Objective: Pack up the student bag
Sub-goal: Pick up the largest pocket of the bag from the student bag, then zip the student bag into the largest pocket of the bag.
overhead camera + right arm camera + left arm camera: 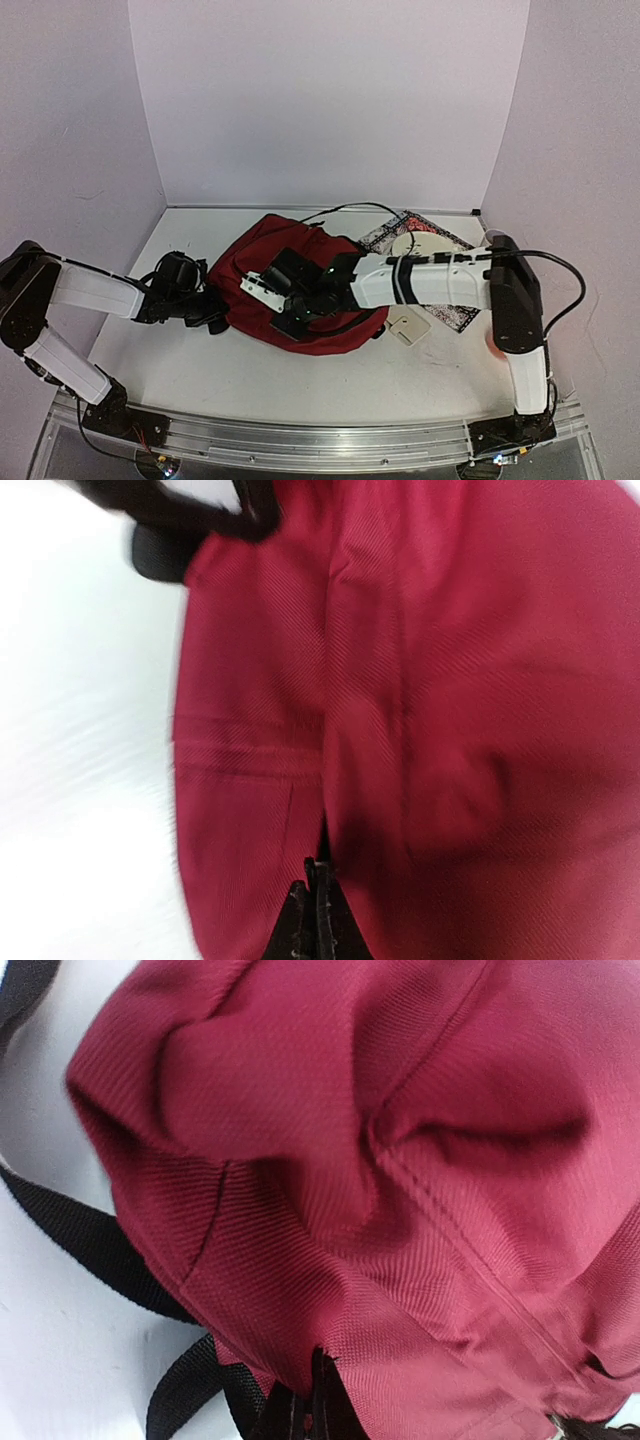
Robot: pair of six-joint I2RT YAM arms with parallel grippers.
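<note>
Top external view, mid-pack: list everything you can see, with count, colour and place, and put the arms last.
student bag: one, dark red with black straps, centre of the table, partly under the right arm.
patterned sheet: one, black and white, right of the bag.
round disc: one, white, on the sheet's far part.
square pad: one, beige, by the bag's right edge.
table: one, white.
left gripper: one, black, closed on the bag's fabric.
right gripper: one, black, closed on a fold of the bag.
</note>
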